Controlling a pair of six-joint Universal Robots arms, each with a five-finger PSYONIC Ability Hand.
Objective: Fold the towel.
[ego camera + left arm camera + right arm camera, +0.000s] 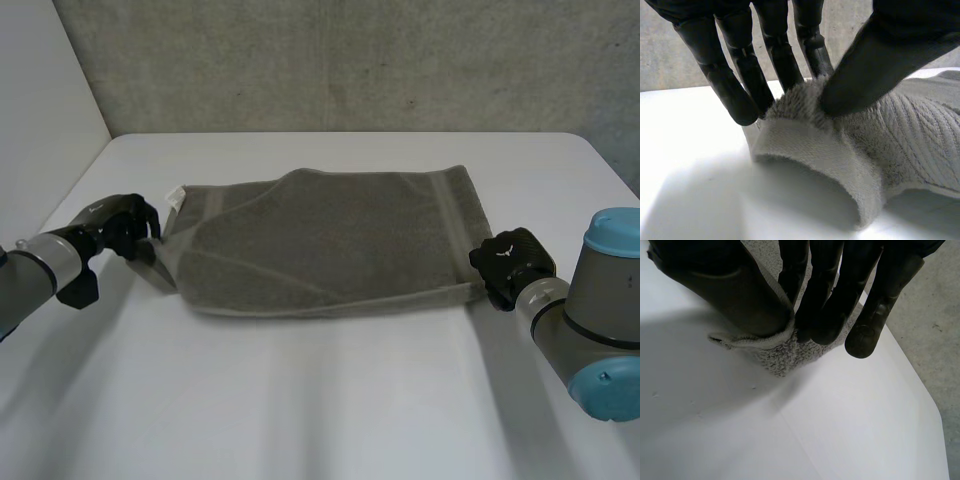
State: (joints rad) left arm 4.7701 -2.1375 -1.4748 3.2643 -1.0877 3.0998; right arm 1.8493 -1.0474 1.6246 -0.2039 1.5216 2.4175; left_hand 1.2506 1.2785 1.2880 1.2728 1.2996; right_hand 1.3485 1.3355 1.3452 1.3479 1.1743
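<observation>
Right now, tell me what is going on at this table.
A grey towel lies partly folded on the white table. The left hand pinches the towel's left end between thumb and fingers, holding that edge a little off the table. The right hand pinches the near corner of the right end.

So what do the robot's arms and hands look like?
The left arm and right arm are round and grey; the right has light-blue caps. The left hand and right hand are black, with rounded fingers and a thick thumb. The right one has a small white mark.
</observation>
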